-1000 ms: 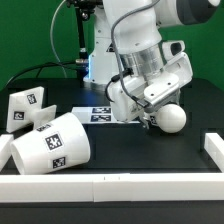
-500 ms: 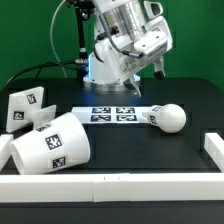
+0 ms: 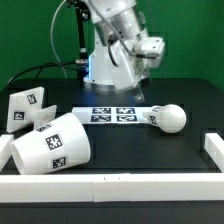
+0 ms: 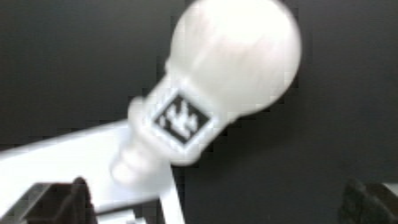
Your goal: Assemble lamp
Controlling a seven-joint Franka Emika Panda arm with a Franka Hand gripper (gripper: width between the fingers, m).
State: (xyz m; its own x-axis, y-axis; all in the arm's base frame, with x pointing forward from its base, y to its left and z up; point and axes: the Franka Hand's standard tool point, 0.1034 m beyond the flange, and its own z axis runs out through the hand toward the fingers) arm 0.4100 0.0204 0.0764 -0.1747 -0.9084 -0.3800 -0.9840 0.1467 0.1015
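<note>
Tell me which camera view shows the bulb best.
The wrist view: the bulb fills the picture, round head and tagged neck clear, though slightly blurred. The exterior view shows it small, lying by the marker board.

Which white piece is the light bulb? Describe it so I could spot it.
Start at the black table and find the flat marker board with its printed squares. At that board's end on the exterior view's right lies the bulb: the only piece with a smooth round head.

Exterior view: raised, facing across black desk (image 3: 130, 150). Wrist view: close above matte white round-headed bulb (image 4: 228, 60), seen in both.
</note>
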